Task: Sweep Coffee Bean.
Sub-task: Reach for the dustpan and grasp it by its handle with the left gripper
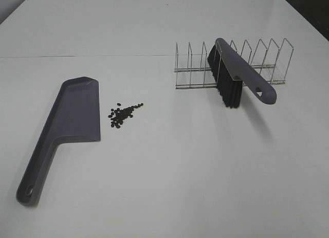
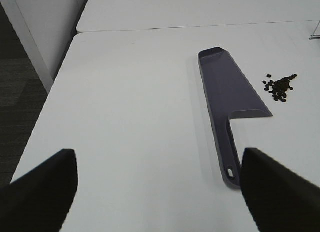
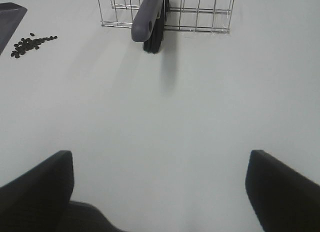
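Note:
A small pile of dark coffee beans (image 1: 123, 114) lies on the white table (image 1: 169, 171), just right of the grey-purple dustpan (image 1: 72, 117), which lies flat with its handle toward the front edge. The brush (image 1: 234, 76) leans in a wire rack (image 1: 267, 60) at the back right, bristles down, handle sticking out forward. In the left wrist view my left gripper (image 2: 156, 157) is open and empty, short of the dustpan (image 2: 227, 91) and the beans (image 2: 280, 86). In the right wrist view my right gripper (image 3: 159, 157) is open and empty, well short of the brush (image 3: 150, 16); the beans (image 3: 27, 44) show too. Neither gripper shows in the exterior view.
The wire rack (image 3: 200, 11) has several upright dividers around the brush. A seam (image 1: 77, 56) runs across the table behind the dustpan. The table's left edge drops to dark floor in the left wrist view (image 2: 47, 86).

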